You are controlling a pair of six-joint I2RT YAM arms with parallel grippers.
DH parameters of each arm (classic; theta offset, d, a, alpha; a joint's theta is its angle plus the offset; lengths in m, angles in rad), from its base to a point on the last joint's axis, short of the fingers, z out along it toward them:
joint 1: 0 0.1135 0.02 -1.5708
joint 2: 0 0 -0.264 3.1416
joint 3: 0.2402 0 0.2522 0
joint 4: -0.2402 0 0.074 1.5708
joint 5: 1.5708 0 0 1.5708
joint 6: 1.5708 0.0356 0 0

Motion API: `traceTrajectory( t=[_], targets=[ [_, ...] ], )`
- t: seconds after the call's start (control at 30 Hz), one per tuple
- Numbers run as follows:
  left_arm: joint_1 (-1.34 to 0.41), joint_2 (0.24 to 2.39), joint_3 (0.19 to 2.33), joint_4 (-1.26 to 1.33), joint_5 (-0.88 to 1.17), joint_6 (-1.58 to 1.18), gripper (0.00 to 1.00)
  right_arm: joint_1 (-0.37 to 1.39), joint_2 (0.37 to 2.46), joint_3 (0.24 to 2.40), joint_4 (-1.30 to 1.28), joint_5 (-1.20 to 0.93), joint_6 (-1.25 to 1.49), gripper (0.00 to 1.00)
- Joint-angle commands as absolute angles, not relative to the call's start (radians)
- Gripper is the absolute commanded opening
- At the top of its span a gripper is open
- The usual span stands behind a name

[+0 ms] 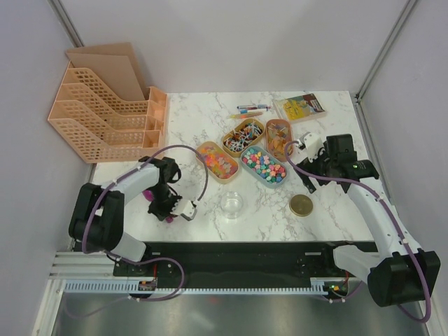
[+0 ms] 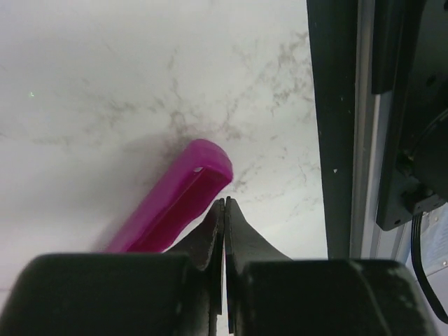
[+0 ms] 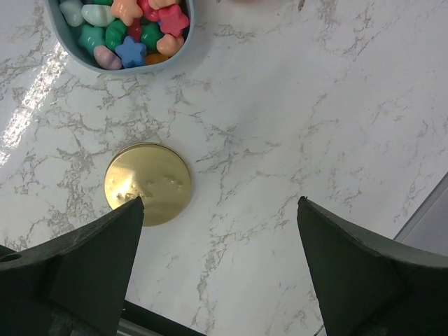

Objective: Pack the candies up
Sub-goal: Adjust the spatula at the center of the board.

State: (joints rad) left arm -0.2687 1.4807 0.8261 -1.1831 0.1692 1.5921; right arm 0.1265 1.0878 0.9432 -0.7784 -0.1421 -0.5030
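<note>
The candies lie in four small trays at the table's middle: bright orange-pink-yellow ones (image 1: 217,161), pastel multicolour ones (image 1: 264,166), also in the right wrist view (image 3: 129,28), wrapped striped ones (image 1: 243,135) and brown ones (image 1: 278,135). A clear glass jar (image 1: 232,204) stands in front of them, with its gold lid (image 1: 302,205) lying flat to the right (image 3: 148,184). My right gripper (image 1: 310,178) hangs open and empty over bare marble beside the lid (image 3: 220,210). My left gripper (image 1: 164,210) is shut and empty (image 2: 225,201), low over the table next to a magenta object (image 2: 175,203).
A peach file organiser (image 1: 105,115) stands at the back left. Coloured pens (image 1: 248,110) and a flat yellow packet (image 1: 301,107) lie at the back. The magenta object (image 1: 149,194) lies near the left edge. The table's near edge and black rail (image 2: 336,140) run close to my left gripper.
</note>
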Motion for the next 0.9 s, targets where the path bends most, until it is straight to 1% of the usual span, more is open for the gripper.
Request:
traceTrajectory(
  t=[0.0,0.27,0.33,0.43,0.47,0.53,0.57,0.6,0.63,0.7,0.73,0.8,0.83,0.87],
  targets=[
    [-0.348,1.520,0.910,-1.141,0.251,1.450,0.03,0.123,1.089,0.985,-0.750,-0.149,-0.517,0.98],
    [-0.420,1.634,1.008,-1.077,0.291,1.335,0.03,0.123,1.091,0.960,-0.741,-0.150,-0.515,0.98],
    [-0.423,1.631,1.029,-1.121,0.293,1.305,0.07,0.121,1.094,0.962,-0.742,-0.146,-0.520,0.98],
    [-0.416,1.527,1.057,-1.238,0.320,1.333,0.28,0.121,1.091,0.957,-0.742,-0.135,-0.528,0.98],
    [-0.408,1.420,1.068,-1.256,0.375,1.354,0.40,0.123,1.089,0.954,-0.744,-0.137,-0.528,0.98],
    [-0.384,1.312,1.068,-1.253,0.434,1.411,0.49,0.121,1.085,0.939,-0.742,-0.144,-0.526,0.98],
    [-0.377,1.266,1.065,-1.238,0.466,1.419,0.59,0.121,1.086,0.936,-0.742,-0.156,-0.523,0.98],
    [-0.373,1.194,1.055,-1.212,0.474,1.398,0.61,0.123,1.089,0.931,-0.739,-0.163,-0.520,0.98],
    [-0.361,1.166,1.030,-1.124,0.474,1.366,0.68,0.123,1.091,0.930,-0.738,-0.169,-0.519,0.98],
    [-0.324,1.138,1.008,-1.068,0.475,1.289,0.70,0.123,1.101,0.933,-0.739,-0.184,-0.518,0.98],
    [-0.269,1.144,0.997,-1.021,0.479,1.254,0.72,0.123,1.106,0.937,-0.741,-0.190,-0.518,0.98],
    [-0.200,1.193,1.002,-1.012,0.503,1.152,0.75,0.124,1.123,0.956,-0.749,-0.209,-0.525,0.98],
    [-0.149,1.216,1.008,-1.012,0.505,1.117,0.91,0.123,1.129,0.962,-0.752,-0.215,-0.531,0.98],
    [-0.137,1.233,1.012,-1.022,0.488,1.054,0.92,0.124,1.138,0.974,-0.758,-0.222,-0.547,0.98]
  ],
)
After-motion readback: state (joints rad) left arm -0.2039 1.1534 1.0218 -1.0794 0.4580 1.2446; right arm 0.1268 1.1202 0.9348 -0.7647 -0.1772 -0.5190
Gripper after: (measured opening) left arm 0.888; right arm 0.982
